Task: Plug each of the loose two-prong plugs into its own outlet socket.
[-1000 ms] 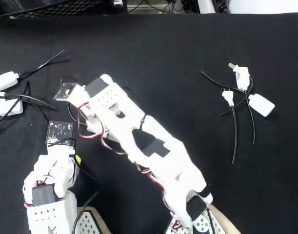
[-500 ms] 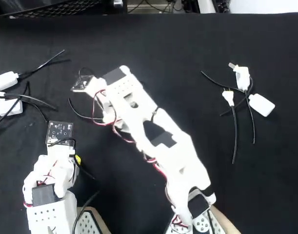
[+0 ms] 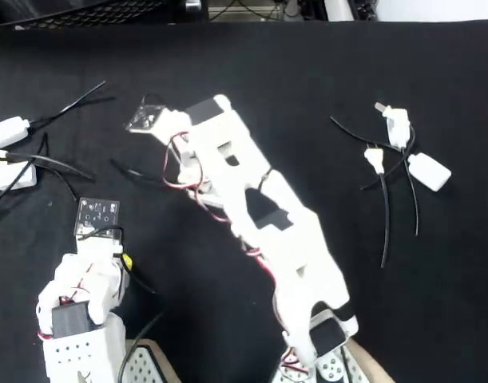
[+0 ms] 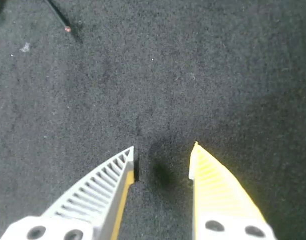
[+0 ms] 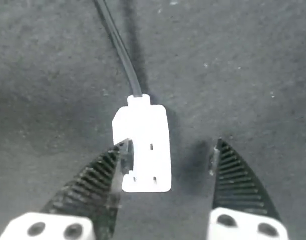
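Note:
A white socket block (image 5: 142,150) with a black cable lies on the black cloth between the fingers of my right gripper (image 5: 165,150), closer to one finger. That gripper is open and, in the high view, my right gripper (image 3: 144,116) is stretched to just left of the middle of the table. My left gripper (image 3: 96,211) stays near the front left, open over bare cloth; in its wrist view my left gripper (image 4: 163,152) holds nothing. Loose white plugs (image 3: 397,124) with black cords lie at the right. More white pieces (image 3: 9,130) lie at the left edge.
Black cords (image 3: 385,215) trail from the right-hand plugs toward the front. A thin wire end (image 4: 65,28) lies beyond my left gripper. A loose black cable (image 3: 136,174) runs beside the right arm. The table is covered in black cloth (image 3: 307,88).
My right arm has swung away from the left arm, farther back and to the right; the black cable beside it shifted with it. The left arm has not moved.

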### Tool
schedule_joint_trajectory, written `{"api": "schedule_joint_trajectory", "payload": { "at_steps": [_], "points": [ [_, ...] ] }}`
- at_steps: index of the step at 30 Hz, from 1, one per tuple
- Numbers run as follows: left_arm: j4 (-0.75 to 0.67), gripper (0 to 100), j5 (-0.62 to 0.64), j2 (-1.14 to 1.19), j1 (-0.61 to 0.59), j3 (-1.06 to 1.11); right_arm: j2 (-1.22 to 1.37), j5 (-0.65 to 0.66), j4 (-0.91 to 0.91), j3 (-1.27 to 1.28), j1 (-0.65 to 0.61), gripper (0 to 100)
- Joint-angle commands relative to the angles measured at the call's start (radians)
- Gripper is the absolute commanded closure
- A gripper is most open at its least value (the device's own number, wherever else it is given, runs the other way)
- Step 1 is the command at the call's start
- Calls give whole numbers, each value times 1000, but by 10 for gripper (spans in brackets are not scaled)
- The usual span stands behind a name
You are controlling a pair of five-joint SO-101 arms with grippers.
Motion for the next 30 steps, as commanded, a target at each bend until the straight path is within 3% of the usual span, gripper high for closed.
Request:
{"api": "schedule_joint_trajectory", "payload": {
  "at_steps": [1, 7, 14, 21, 30],
  "points": [
    [6, 816, 2, 0, 5, 16, 16, 6, -8, -12, 38, 756],
    [6, 816, 2, 0, 5, 16, 13, 0, 74, -165, 100, 756],
    [6, 816, 2, 0, 5, 16, 19, -14, 190, -389, 273, 756],
    [6, 816, 2, 0, 5, 16, 19, -149, 190, -363, 508, 756],
    [6, 816, 2, 0, 5, 16, 19, -348, 184, -335, 703, 758]
  ]
}}
